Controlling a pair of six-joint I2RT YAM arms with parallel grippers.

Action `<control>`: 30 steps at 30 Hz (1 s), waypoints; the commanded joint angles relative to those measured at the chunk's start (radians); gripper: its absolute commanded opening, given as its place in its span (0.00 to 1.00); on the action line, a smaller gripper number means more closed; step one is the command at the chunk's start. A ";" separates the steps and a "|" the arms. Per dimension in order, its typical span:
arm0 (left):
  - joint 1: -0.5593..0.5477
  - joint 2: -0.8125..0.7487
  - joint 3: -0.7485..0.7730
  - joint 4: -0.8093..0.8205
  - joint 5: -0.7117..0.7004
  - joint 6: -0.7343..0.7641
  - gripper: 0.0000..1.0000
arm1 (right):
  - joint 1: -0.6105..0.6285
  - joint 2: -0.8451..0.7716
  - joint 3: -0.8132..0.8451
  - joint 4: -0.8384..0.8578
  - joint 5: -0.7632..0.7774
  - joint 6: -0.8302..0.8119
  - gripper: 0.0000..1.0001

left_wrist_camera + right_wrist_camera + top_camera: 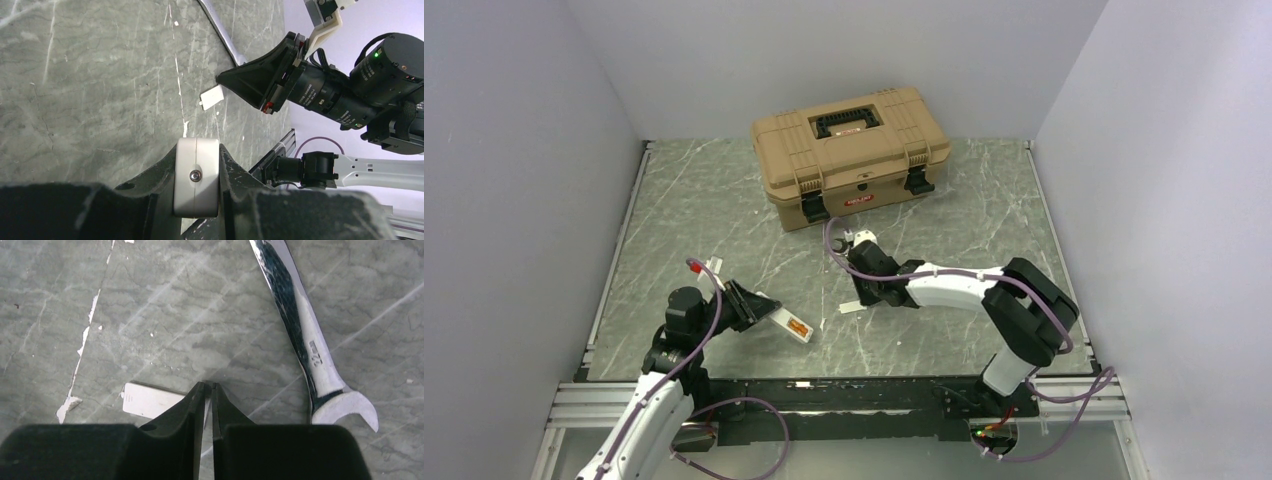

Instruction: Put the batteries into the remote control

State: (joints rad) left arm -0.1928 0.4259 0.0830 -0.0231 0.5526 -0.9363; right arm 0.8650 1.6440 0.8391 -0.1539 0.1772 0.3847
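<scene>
Remote control (784, 320) clamped in left pincer (197, 160), orange recess (799, 328) up; right pincer (208, 390) nearly closed at white cover (150, 400); toolbox (852, 155) shut.

1. Top cam: high up at the near edge, looking down over the whole surface (724, 200).
2. Left wrist cam: low behind the left end effector (196, 170), skimming sideways.
3. Right wrist cam: close, straight down. Both wrists catch the wrench (310, 355).

Stamped on wrench (306, 340) shank, near open end: "22", reads sideways. Red badge on toolbox (852, 150) front: too small to read. White print on black barrel (325, 100): illegible.
</scene>
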 commanded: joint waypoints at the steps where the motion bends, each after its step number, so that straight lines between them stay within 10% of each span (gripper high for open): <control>1: 0.006 -0.011 0.000 0.044 0.013 0.005 0.01 | 0.006 -0.052 -0.073 -0.031 0.010 0.082 0.13; 19: 0.006 -0.014 -0.006 0.045 0.015 0.000 0.01 | 0.227 -0.144 -0.133 -0.089 0.123 0.278 0.13; 30: 0.006 -0.010 -0.001 0.044 0.021 0.002 0.01 | 0.277 -0.306 -0.213 0.051 0.228 0.335 0.61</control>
State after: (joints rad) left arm -0.1928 0.4271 0.0746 -0.0200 0.5533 -0.9371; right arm 1.1133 1.3705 0.6205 -0.1963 0.3817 0.7300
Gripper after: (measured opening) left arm 0.279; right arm 0.572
